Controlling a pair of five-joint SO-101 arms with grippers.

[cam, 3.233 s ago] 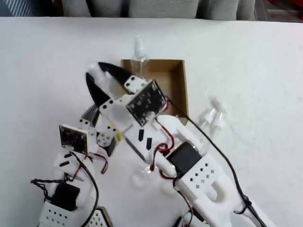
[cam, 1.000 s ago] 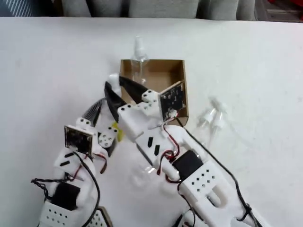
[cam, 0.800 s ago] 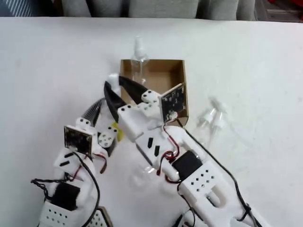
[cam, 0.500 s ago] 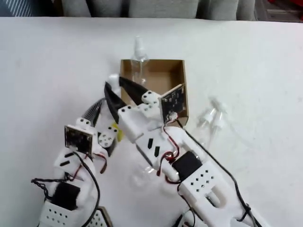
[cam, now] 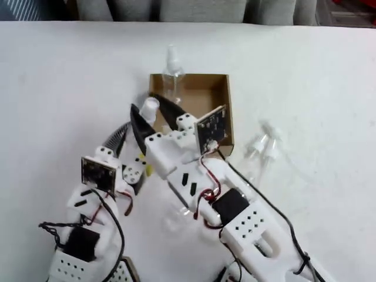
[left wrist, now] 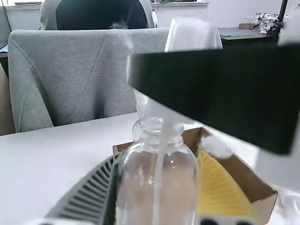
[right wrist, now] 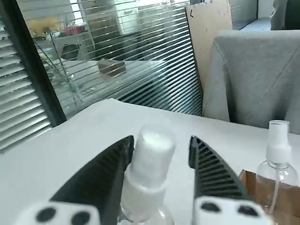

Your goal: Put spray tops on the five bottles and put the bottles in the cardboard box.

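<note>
Count: one table (cam: 59,88), one cardboard box (cam: 200,94), two arms, and two bottles that can be made out clearly. One spray top is at a gripper, one is fitted on a bottle, and the number of loose spray tops (cam: 262,145) cannot be told.
Surface: the table is plain white, and both arms come in from its near edge.
Room: grey upholstered chairs (cam: 176,9) stand along the table's far edge. Slatted blinds (right wrist: 117,56) cover a window off to one side.
Box: it sits open-topped mid-table, just beyond the grippers.
Left gripper (left wrist: 158,157): it is closed on the held bottle (left wrist: 157,192), with a grey ribbed finger on one side and a yellow one on the other.
Held bottle: clear, in front of the box's near left corner. Its long axis is upright, the neck points up, and a thin tube runs down inside it.
Right gripper (right wrist: 161,139): its black fingers are slightly parted around the spray top (right wrist: 147,159). One finger is against it, and a sliver of gap shows at the other.
Spray top: white, over the held bottle's neck, leaning a little off vertical with its cap upward.
Second bottle (cam: 172,83): it stands upright at the box's far left corner, with its own top fitted and pointing up.
Loose tops: they lie on the table to the right of the box, apart from it.
</note>
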